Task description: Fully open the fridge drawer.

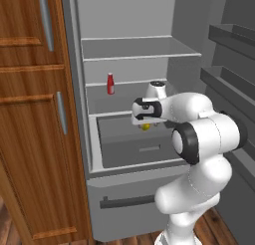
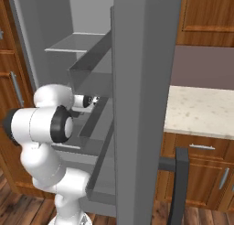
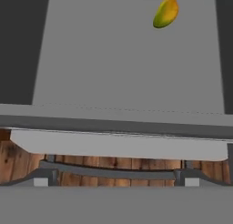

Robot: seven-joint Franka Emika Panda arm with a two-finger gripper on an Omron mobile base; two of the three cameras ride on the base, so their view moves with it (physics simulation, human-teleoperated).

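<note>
The fridge drawer (image 1: 130, 142) sits in the lower part of the open fridge, directly below the tool (image 1: 145, 123). In the left base view I see it as a wide dark-grey bin with a small slot handle (image 1: 149, 149) at the centre of its front face. Its long axis runs side to side across the fridge, so the pull direction is straight out toward my base. I judge it to be part-way out already: its interior floor is exposed from above, and in the hand view the camera looks down into the bin past its front rim (image 3: 118, 125) to the wooden floor (image 3: 113, 164) below.

A yellow-green mango (image 3: 165, 12) lies on the drawer floor, toward the back from the tool. In the left base view it shows as a small yellow patch just under the tool.

The tool hangs over the open bin, pointing down, above and behind the slot handle. The handle therefore lies forward of the tool and lower. The tool is released: its fingertips are spread wide apart in the hand view. It is not on the handle.

Further out, a red bottle (image 1: 110, 83) stands on the shelf (image 1: 124, 82) above and to the left of the tool. Below the drawer is a lighter front panel with a long dark bar handle (image 1: 129, 201), which is not the target. The open fridge door (image 2: 141, 105) stands to the right of the arm.

I judge the coming move to require bringing the tool forward and down to the front of the drawer, then drawing toward the base.
</note>
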